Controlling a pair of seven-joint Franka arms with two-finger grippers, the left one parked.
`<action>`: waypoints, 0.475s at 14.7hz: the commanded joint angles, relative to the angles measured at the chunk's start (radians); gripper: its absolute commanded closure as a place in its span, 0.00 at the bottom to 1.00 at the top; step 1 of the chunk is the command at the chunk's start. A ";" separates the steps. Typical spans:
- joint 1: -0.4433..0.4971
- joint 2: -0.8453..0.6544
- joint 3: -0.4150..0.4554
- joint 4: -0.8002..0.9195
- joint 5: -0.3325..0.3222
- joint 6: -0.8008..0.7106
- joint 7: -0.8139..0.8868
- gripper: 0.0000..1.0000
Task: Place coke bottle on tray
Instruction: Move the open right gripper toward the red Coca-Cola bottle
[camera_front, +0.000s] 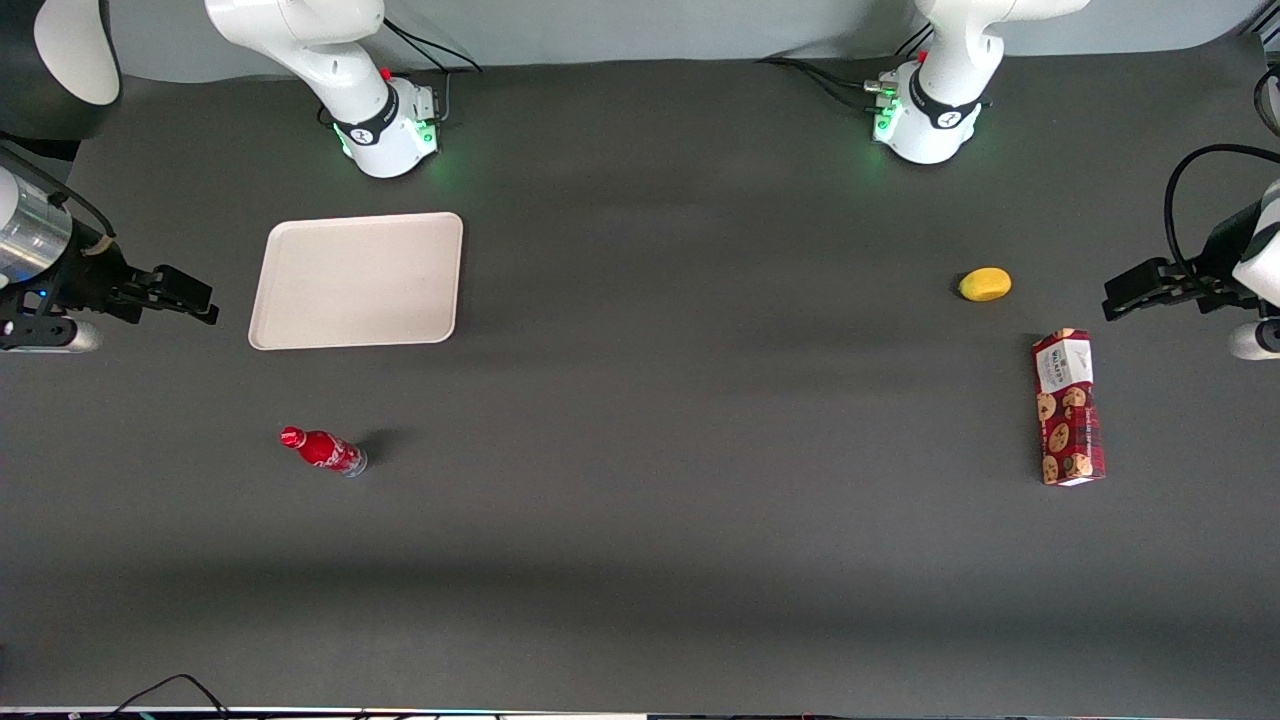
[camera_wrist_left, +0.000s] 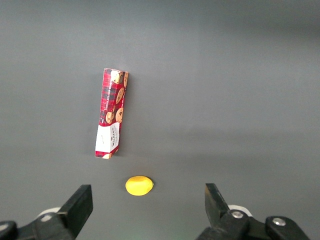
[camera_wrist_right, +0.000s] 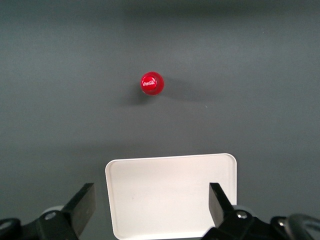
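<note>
the coke bottle (camera_front: 323, 451) stands upright on the dark table (camera_front: 680, 420), nearer to the front camera than the tray (camera_front: 357, 281) and well apart from it. the right gripper (camera_front: 196, 299) hangs above the table at the working arm's end, beside the tray's edge and well away from the bottle, which sits nearer the front camera than the claw. its 2 fingers (camera_wrist_right: 82, 204) are spread wide with nothing between them; the wrist view looks down on the bottle's red cap (camera_wrist_right: 151, 83) past the tray. toward the parked arm's end lie a lemon (camera_front: 985, 284) and a red cookie box (camera_front: 1068, 407), flat on the table.
</note>
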 joint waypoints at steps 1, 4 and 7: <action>0.007 0.015 -0.002 -0.020 0.011 0.004 0.021 0.00; 0.009 0.050 -0.001 -0.046 0.012 0.082 0.021 0.00; 0.009 0.050 0.006 -0.159 0.014 0.261 0.022 0.00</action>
